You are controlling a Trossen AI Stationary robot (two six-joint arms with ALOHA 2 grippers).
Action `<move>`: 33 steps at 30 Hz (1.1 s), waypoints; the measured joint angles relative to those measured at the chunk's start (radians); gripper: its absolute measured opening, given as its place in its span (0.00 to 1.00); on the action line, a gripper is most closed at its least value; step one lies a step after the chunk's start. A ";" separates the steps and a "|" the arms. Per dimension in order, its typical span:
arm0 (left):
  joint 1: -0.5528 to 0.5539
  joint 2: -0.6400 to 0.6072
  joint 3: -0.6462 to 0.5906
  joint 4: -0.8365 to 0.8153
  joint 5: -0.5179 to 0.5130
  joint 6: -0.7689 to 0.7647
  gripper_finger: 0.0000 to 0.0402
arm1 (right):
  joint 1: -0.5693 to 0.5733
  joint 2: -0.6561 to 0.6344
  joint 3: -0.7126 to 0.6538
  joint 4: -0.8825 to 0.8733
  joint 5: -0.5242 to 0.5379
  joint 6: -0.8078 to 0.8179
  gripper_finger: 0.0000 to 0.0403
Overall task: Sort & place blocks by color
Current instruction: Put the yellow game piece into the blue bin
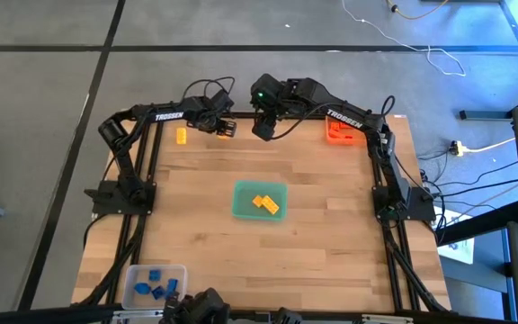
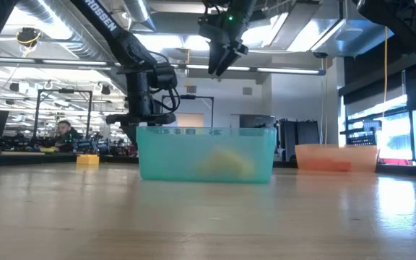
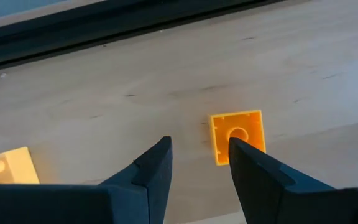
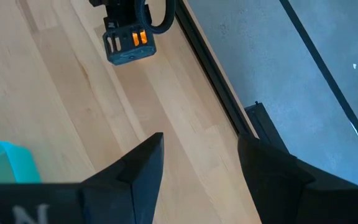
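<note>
Near edge: blue blocks [image 1: 156,288] in the clear tray [image 1: 135,273]. Mid-table, we see yellow blocks [image 1: 265,203] in the green tray [image 1: 241,191]. Far edge is where we work: left gripper [image 3: 197,163] hangs low, fingers spread, nothing held. The orange block [image 3: 237,135] lies flat just ahead, nearer one finger than centred in the gap, so we need a small sideways shift. A yellow block [image 3: 5,168] sits beside. Right gripper [image 4: 197,163] hovers high, spread, empty, near the orange tray [image 1: 340,131].

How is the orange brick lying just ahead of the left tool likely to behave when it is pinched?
The orange brick looks like rigid plastic, so probably stiff. It is small, likely light. Its flat sides suit the open left tool, though smooth plastic may slip.
</note>
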 joint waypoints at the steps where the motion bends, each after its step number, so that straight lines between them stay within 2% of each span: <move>1: 0.000 0.000 0.000 0.000 -0.001 0.000 0.37 | 0.000 0.000 0.000 0.001 0.000 0.000 0.51; 19: 0.000 0.000 0.000 0.000 -0.013 0.000 0.37 | 0.000 0.000 0.000 0.002 0.000 0.003 0.51; 27: 0.000 0.001 0.000 0.000 0.016 0.001 0.37 | 0.000 0.000 0.000 0.016 0.000 0.003 0.51; 33: -0.006 0.063 -0.001 -0.001 0.038 0.000 0.37 | 0.000 0.000 0.000 0.018 0.000 0.003 0.51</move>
